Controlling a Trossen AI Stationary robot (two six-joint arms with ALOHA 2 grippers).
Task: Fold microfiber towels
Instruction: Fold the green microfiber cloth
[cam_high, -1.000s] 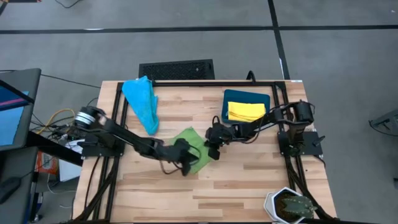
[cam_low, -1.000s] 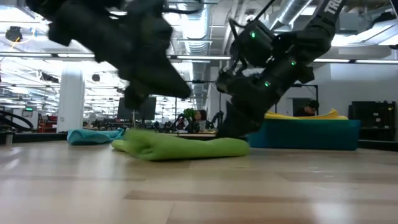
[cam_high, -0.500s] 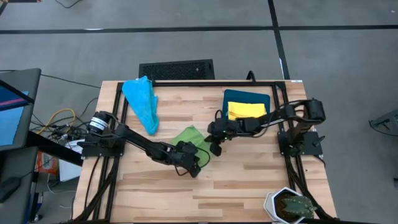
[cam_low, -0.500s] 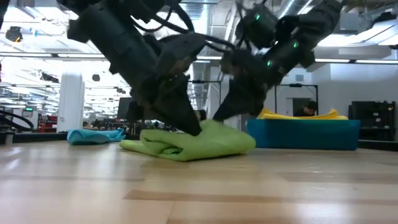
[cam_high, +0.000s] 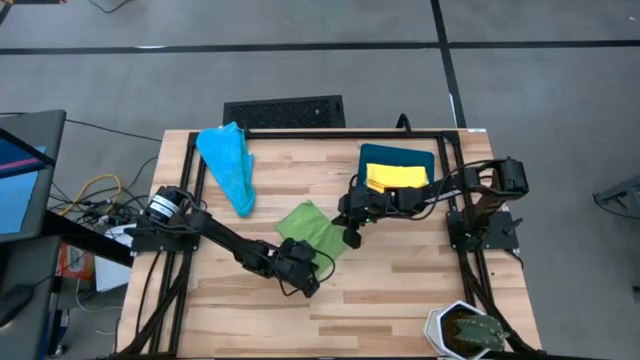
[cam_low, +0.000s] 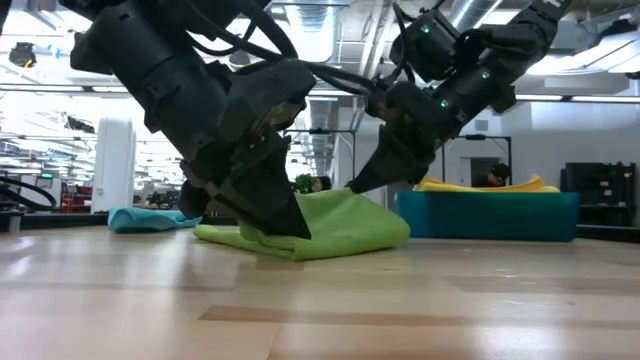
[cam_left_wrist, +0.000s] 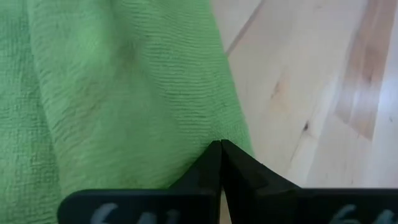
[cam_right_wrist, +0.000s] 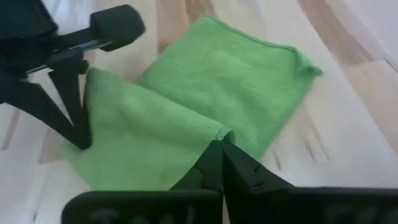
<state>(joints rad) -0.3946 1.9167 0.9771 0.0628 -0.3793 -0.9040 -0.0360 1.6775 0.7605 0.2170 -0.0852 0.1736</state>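
Yellow towel (cam_high: 395, 178) in teal bin (cam_high: 397, 154)

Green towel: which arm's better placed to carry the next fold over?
Probably right. The right gripper is shut on a raised corner of the green towel, with flat cloth ahead to lay it on. The left gripper pinches the near edge low against the table, better as anchor.

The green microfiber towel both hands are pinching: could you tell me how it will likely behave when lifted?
The green towel is probably floppy: it drapes in soft folds between the left hand and the right hand. It looks light, since pinched corners hold it up. Its textured weave should grip the fingers rather than slip.
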